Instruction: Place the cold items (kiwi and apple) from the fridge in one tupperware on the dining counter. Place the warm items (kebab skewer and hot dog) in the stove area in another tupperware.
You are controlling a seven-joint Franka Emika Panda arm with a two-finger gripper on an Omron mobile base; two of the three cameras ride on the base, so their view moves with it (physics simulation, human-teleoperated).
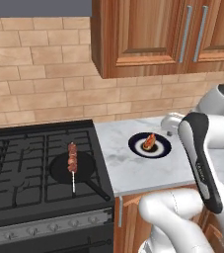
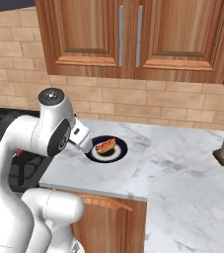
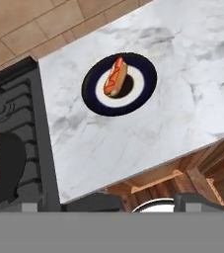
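Pincer (image 3: 143, 206): my jaws stand wide apart with nothing between them. I see only the dark tips at the bottom of the hand view, hanging over the counter's front edge, above and short of the plate.
Hot dog (image 3: 115, 76): lies on its side in the middle of a dark-rimmed plate (image 3: 144, 84), well within the rim. I judge it sits there as served food, so it can be taken straight from above.
Plate's spot: on the marble counter (image 1: 138, 175) just right of the stove (image 1: 15, 173), near the brick wall, apart from everything else.
Skewer (image 1: 72, 158): rests across a black pan (image 1: 86, 170) on the burners, meat over the pan, stick pointing toward the front. It lies there as if cooking; that makes it the other warm item.
Why I hang here: I judge the hand is lined up on the hot dog, the nearer of the two, with jaws spread to fit round the bun.
Tupperware, kiwi, apple: not located from here.
Risk: the bun looks soft and round, and could roll or squash.
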